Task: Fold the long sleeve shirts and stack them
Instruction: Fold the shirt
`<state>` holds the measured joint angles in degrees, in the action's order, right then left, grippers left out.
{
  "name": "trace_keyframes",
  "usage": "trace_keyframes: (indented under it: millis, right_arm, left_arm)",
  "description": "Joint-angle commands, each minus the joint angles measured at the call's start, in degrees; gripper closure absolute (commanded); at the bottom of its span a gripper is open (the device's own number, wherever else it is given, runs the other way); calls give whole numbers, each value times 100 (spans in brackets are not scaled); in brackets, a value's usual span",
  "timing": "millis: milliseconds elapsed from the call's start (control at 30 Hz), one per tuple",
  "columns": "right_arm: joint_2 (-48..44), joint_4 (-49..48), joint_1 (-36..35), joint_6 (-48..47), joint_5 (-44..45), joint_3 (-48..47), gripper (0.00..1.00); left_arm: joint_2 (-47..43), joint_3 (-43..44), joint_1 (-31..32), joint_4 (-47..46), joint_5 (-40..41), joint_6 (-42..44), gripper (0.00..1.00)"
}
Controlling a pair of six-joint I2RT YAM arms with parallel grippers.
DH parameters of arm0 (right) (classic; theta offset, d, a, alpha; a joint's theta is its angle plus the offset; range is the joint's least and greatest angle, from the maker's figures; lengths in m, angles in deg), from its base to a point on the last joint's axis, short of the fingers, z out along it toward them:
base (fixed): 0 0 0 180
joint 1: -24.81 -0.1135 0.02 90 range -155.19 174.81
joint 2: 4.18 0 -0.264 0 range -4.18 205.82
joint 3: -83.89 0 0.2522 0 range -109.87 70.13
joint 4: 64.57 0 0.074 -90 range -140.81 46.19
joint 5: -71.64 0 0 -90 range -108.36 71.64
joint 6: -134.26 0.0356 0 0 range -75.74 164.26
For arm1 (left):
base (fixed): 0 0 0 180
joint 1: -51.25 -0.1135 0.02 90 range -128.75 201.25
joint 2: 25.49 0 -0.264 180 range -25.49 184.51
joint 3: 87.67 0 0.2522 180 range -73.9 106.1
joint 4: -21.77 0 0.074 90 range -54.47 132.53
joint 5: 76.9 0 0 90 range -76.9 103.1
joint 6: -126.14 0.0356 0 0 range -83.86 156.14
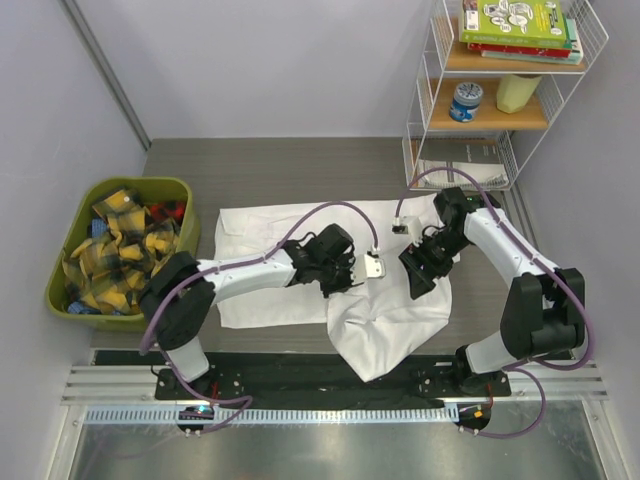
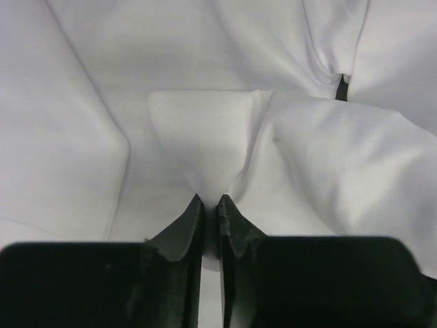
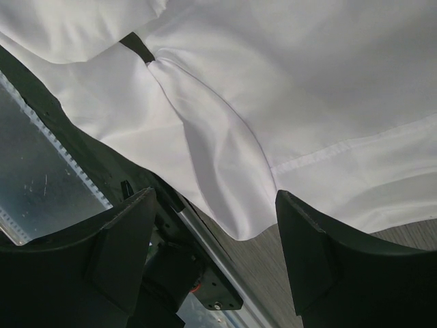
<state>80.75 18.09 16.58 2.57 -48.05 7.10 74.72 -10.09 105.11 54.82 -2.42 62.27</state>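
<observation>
One white long sleeve shirt (image 1: pixel 260 235) lies spread and rumpled over the middle of the table, and a lower part of it (image 1: pixel 375 350) drapes over the black front strip. My left gripper (image 1: pixel 342 280) is down on the shirt's middle. In the left wrist view the left gripper (image 2: pixel 210 202) is shut on a raised pinch of the white fabric (image 2: pixel 205 130). My right gripper (image 1: pixel 418 280) hovers over the shirt's right side. In the right wrist view it (image 3: pixel 215 205) stands open above the hem edge (image 3: pixel 307 89), holding nothing.
A green bin (image 1: pixel 180 190) full of yellow-and-black plaid cloths sits at the left. A white wire shelf (image 1: pixel 425 100) with books, a can and papers stands at the back right. A metal rail (image 1: pixel 300 412) runs along the near edge.
</observation>
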Motion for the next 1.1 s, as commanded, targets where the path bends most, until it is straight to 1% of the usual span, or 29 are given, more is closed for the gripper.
trace_keyframes:
  millis: [0, 133, 167, 200, 300, 333, 433, 533, 567, 667, 733, 833, 867, 933, 967, 1067]
  right_arm:
    - [24, -140, 67, 3, -98, -104, 24]
    - [-81, -281, 163, -14, -256, -210, 22]
    - [-134, -298, 190, -101, -300, -236, 21]
    - [-273, -368, 260, -137, -352, -271, 20]
    - [-564, -561, 374, -365, -590, -246, 15]
    - [-782, -606, 401, -444, -643, -219, 14]
    - [-1222, -737, 410, -726, -976, 0, 12]
    - [-1513, -1141, 410, -709, -1336, 343, 10]
    - [-1653, -1273, 410, -700, -1433, 448, 9]
    - [-1847, -1897, 401, -551, -1767, 835, 8]
    - [-1874, -2152, 384, -542, -1978, 1002, 8]
    - [-1831, -2486, 234, -349, -2040, 1169, 8]
    - [-1804, -2800, 173, -79, -2006, 1231, 9]
    - [-1682, -3022, 76, 12, -1936, 1406, 10]
    - [-1620, -3215, 58, 116, -1900, 1450, 12]
    - [-1374, -3418, 58, 240, -1839, 1477, 16]
  left_arm:
    - [-861, 254, 1, 285, -362, -248, 93]
    - [-1450, 500, 1, 698, -539, -512, 98]
    - [-1590, 605, 1, 760, -469, -504, 100]
    - [-1861, 658, 1, 778, -216, -495, 100]
    - [-2188, 861, 1, 752, 251, -311, 100]
    - [-2328, 896, -8, 691, 557, -267, 100]
    - [-2557, 958, -16, 594, 875, 58, 100]
    - [-2804, 686, -17, 68, 911, 445, 100]
    - [-2944, 520, -8, -247, 955, 524, 100]
    - [-3042, 448, -16, -417, 1077, 762, 100]
    - [-3033, 474, -16, -461, 1175, 832, 100]
    - [-3094, 466, -34, -584, 1166, 894, 100]
    - [-3121, 457, -34, -602, 1123, 920, 100]
    - [-3182, 448, -34, -733, 1096, 955, 100]
    - [-3200, 457, -43, -751, 1096, 973, 100]
    - [-3279, 457, -43, -760, 1096, 1034, 100]
